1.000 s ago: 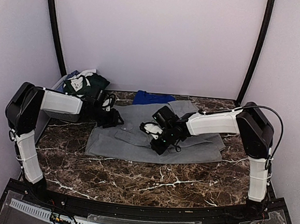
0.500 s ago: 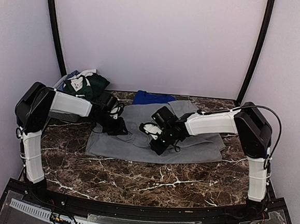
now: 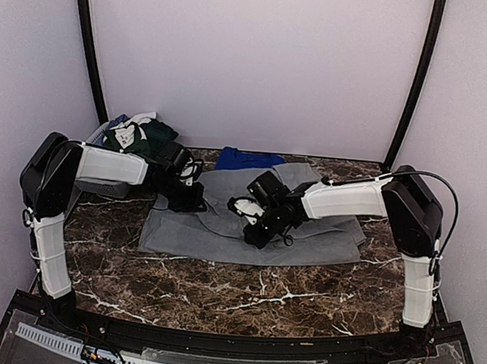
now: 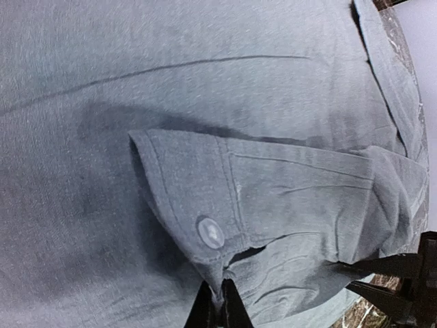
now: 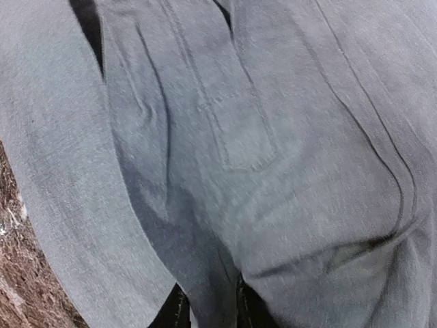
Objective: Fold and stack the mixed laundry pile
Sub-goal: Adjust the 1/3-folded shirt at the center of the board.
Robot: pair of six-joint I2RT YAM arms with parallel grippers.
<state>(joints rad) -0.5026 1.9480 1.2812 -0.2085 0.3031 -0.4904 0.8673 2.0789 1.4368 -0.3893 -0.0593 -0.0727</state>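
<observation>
Grey polo shirt (image 3: 222, 235) lies spread in the middle of the bench (image 3: 218, 290), the left tool (image 3: 193, 198) clamped on a tuck beside its buttoned flap, the right tool (image 3: 254, 225) opening at a fold near the placket. Such a thin pinch could slip, or catch a lower layer and drag the shirt crooked. Both wrist views show the tool tips only at the bottom edge, so how many layers are held is unclear; the blue T-shirt (image 3: 245, 158) at the far edge is half hidden.

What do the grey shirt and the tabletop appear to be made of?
The grey shirt looks like soft, matte, heathered cloth, perhaps cotton: fine texture, stitched seams, soft creases. The tabletop looks like smooth dark-brown marble with white veins, possibly only a laminate.
</observation>
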